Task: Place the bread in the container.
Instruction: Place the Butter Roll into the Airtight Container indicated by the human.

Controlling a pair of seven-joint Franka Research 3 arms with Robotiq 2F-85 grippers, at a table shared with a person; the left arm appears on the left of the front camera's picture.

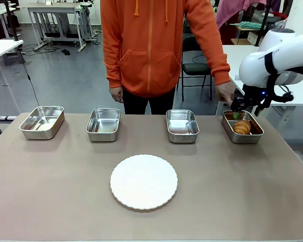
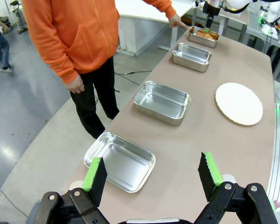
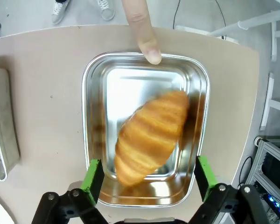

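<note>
Right gripper point(image 3: 149, 179), jaws apart, hovers over golden ridged bread point(image 3: 151, 136) lying in the container point(image 3: 91, 93).

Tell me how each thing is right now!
Golden-brown ridged croissant: lying in the rightmost tray.
Rightmost shallow steel tray: person's finger on its rim.
Three other steel trays: empty.
Round white scalloped plate: bare.
Right gripper: open above croissant.
Left gripper: open.
</note>
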